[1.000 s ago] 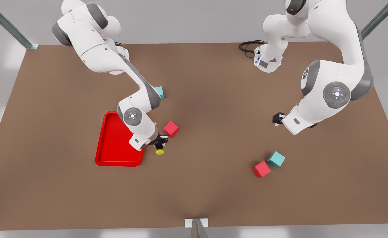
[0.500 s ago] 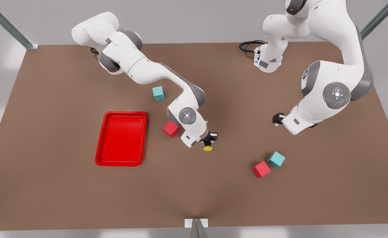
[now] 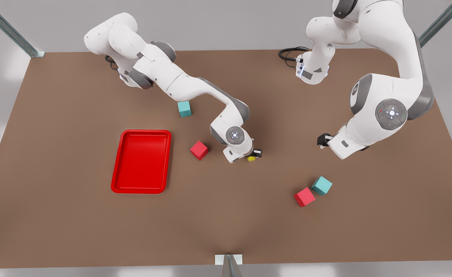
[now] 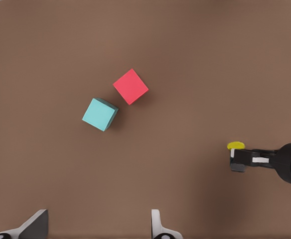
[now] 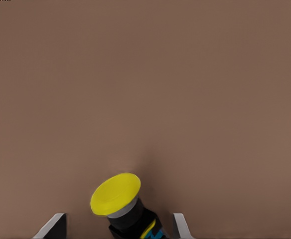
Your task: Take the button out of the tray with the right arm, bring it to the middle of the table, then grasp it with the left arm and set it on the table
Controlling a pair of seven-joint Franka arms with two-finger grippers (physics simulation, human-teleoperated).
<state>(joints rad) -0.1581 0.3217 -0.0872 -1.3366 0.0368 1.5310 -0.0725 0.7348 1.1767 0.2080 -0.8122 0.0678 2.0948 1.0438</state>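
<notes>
The button (image 3: 251, 158), a dark body with a yellow cap (image 5: 115, 194), is loose at the brown table (image 3: 226, 223) near its middle. My right gripper (image 3: 255, 154) is open around it, and its pale fingertips (image 5: 52, 226) flank the dark body. The left wrist view shows the same button (image 4: 235, 146) at the tip of the right gripper (image 4: 241, 160), farther off. The red tray (image 3: 145, 132) lies on the front view's left with nothing in it. My left gripper (image 3: 322, 139) waits on the front view's right, open, with its fingertips (image 4: 36, 225) over bare table.
A red cube (image 3: 199, 150) sits between the tray and the right gripper, and a teal cube (image 3: 184, 109) lies behind it under the arm. Another red cube (image 3: 304, 197) and teal cube (image 3: 321, 185) sit together below the left gripper. A black cable (image 3: 289, 54) coils at the back.
The right arm has carried the button from beside the tray's edge toward the front view's right, past the red cube, to near the table's middle. The left arm has barely shifted.
</notes>
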